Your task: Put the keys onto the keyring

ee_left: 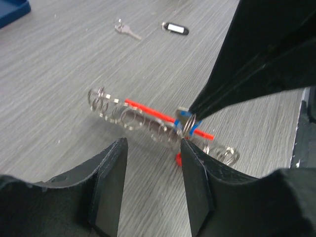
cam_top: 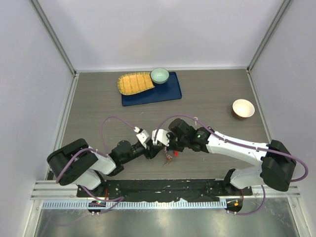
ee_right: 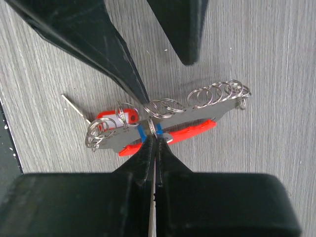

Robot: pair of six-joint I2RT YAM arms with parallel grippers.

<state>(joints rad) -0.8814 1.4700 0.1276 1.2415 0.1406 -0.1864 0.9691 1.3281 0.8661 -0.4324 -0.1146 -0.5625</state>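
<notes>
Where pale walls (cam_top: 29, 74) ring it, grey table (cam_top: 98, 103) underlies the keyring (cam_top: 169, 157).

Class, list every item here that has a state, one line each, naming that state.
left tool, open, one fingertip at the keyring, gripping nothing.
right tool, shut on the blue key.
blue key, pinched, against the keyring.
red key, at the keyring's end; threaded or not, unclear.
keyring, stretched out straight.
silver key, flat on the table, untouched.
green bowl, upright on the tray.
tan bowl, upright, empty.
</notes>
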